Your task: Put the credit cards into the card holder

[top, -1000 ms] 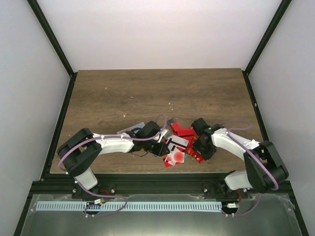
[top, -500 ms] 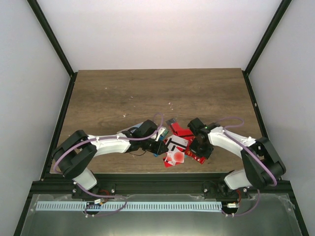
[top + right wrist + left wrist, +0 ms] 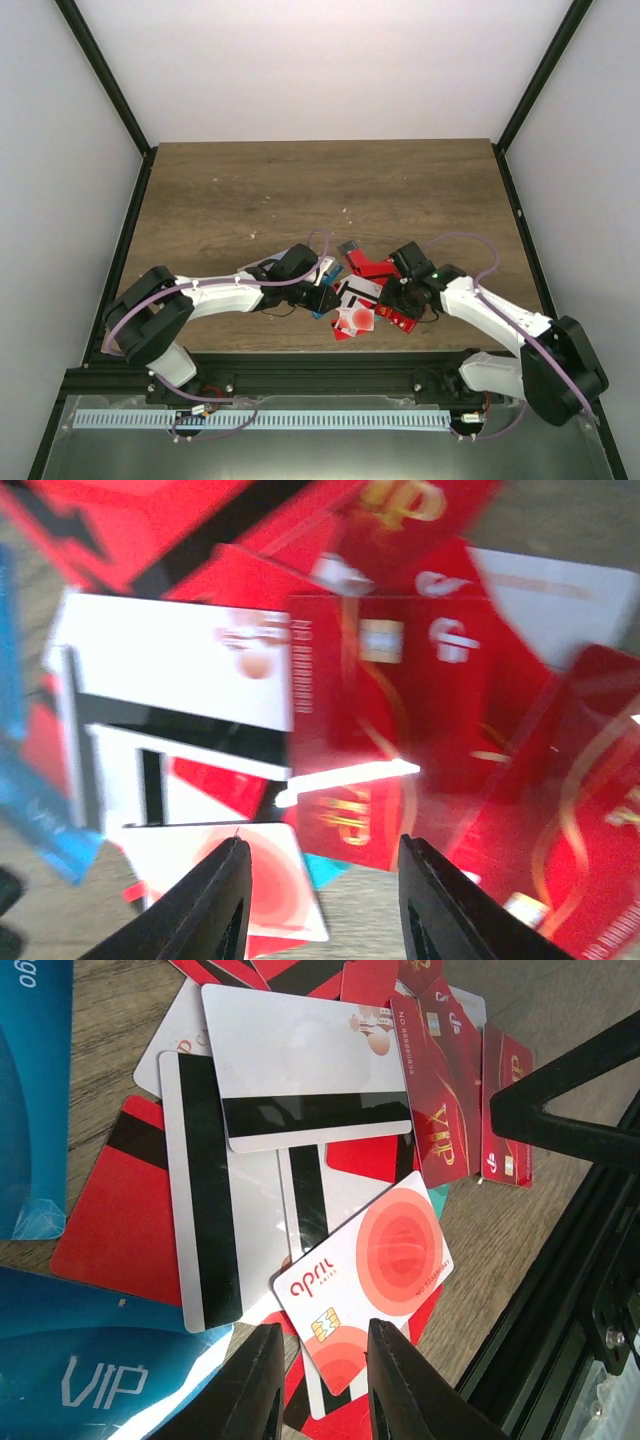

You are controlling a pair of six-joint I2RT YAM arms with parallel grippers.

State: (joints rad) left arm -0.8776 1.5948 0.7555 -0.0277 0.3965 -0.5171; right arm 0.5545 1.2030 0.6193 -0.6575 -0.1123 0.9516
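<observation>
Left wrist view: the left gripper (image 3: pixel 318 1400), fingers slightly parted and pinching nothing, hangs over the credit cards (image 3: pixel 300 1070). They lie fanned near the table's (image 3: pixel 250 190) front edge, long sides pointing every way: red, blue, black-striped white. The right gripper (image 3: pixel 320 910) is spread above them.

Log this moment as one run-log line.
left gripper: open, over credit cards | right gripper: open, over same heap | held: nothing | card holder: partly hidden by left arm
</observation>
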